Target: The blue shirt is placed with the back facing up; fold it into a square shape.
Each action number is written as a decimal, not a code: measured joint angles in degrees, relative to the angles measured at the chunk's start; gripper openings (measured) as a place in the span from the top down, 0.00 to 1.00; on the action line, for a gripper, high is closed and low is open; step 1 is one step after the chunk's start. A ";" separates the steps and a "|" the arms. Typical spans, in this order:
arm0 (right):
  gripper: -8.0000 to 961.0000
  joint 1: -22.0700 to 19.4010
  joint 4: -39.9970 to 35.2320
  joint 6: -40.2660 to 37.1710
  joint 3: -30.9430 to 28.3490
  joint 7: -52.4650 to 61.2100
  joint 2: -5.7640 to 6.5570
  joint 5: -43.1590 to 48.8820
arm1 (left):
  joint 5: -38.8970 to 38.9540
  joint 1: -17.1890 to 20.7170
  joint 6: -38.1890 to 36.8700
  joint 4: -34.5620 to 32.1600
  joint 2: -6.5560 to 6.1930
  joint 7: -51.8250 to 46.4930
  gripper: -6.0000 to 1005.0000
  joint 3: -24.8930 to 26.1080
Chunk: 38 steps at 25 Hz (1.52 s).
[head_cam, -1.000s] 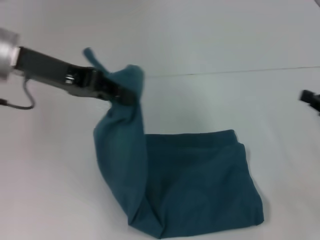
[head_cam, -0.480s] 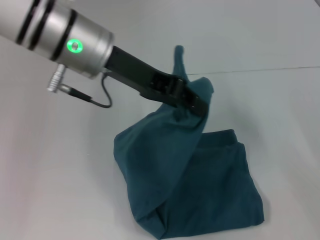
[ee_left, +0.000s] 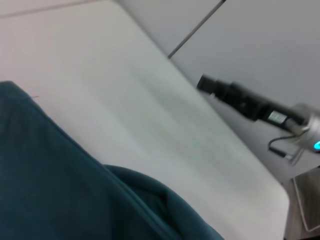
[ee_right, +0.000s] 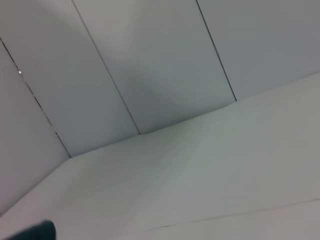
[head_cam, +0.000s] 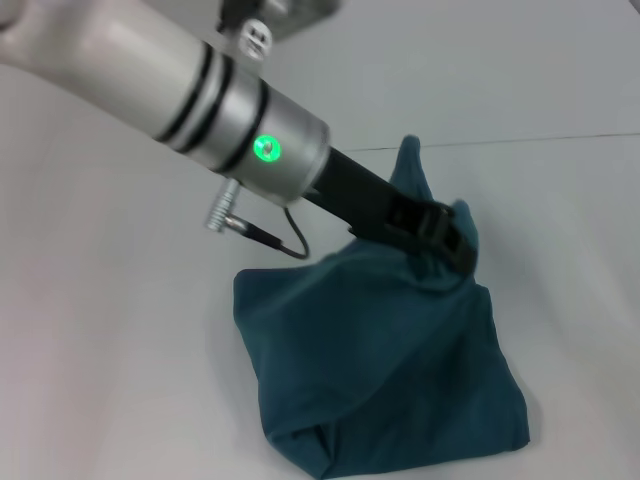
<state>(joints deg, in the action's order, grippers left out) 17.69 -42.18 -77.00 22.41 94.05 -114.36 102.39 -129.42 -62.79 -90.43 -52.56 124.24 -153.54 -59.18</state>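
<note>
The blue shirt (head_cam: 390,370) lies bunched on the white table in the lower right of the head view, plain dark teal with no lettering showing. My left gripper (head_cam: 457,248) reaches in from the upper left and is shut on a raised fold of the shirt, held above the shirt's far right side; a tuft of cloth sticks up behind the fingers. The left wrist view shows the shirt (ee_left: 60,190) close up. My right gripper (ee_left: 206,83) appears there farther off, hanging past the table's edge; it is outside the head view.
The white table (head_cam: 120,380) stretches to the left and front of the shirt. A dark seam (head_cam: 560,138) runs across behind it. The left arm's silver forearm with its green light (head_cam: 266,149) crosses the upper left of the head view.
My left arm has swung to the right and down, carrying the held fold across the shirt from its left side to its far right. The right gripper has left the head view.
</note>
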 joint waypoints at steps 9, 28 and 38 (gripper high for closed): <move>0.99 0.41 -0.01 0.81 -0.15 0.24 0.07 0.09 | 11.13 0.65 8.30 5.19 0.34 -1.61 0.89 -15.81; 0.97 1.83 -3.92 -4.96 1.97 4.21 1.54 3.13 | 15.65 10.37 5.59 1.90 -1.45 13.75 0.20 -3.75; 0.91 9.05 -23.41 -22.24 5.39 29.95 2.84 25.65 | 15.24 23.81 1.09 -2.79 -4.21 30.73 0.05 2.04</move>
<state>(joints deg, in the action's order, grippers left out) 26.74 -65.59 -99.25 27.80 124.00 -111.52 128.05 -114.18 -38.98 -89.34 -55.35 120.03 -122.81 -57.14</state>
